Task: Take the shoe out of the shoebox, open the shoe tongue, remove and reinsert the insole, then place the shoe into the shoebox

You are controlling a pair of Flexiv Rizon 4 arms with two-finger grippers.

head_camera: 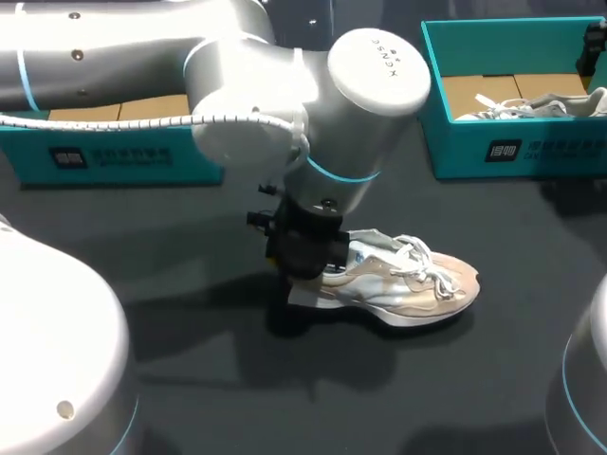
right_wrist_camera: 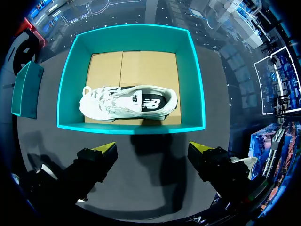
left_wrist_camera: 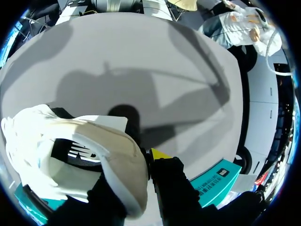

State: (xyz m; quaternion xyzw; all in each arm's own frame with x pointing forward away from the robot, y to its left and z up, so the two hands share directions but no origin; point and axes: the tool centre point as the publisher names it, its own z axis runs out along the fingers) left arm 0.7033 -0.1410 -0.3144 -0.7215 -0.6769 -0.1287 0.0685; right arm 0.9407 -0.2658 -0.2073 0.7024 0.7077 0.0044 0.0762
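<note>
dark table (head_camera: 503, 379), beige shoe (head_camera: 408, 284) near its middle, teal shoebox (head_camera: 512, 147) far right, teal box (head_camera: 114, 156) far left

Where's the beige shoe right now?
In the head view, the beige shoe is mid-table, its heel gripped by the left end effector, with the right teal shoebox behind it to the right.

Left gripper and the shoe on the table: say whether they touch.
Touching. The left wrist view shows the shoe pinched at its heel by the left gripper, yellow tip against the fabric.
</note>
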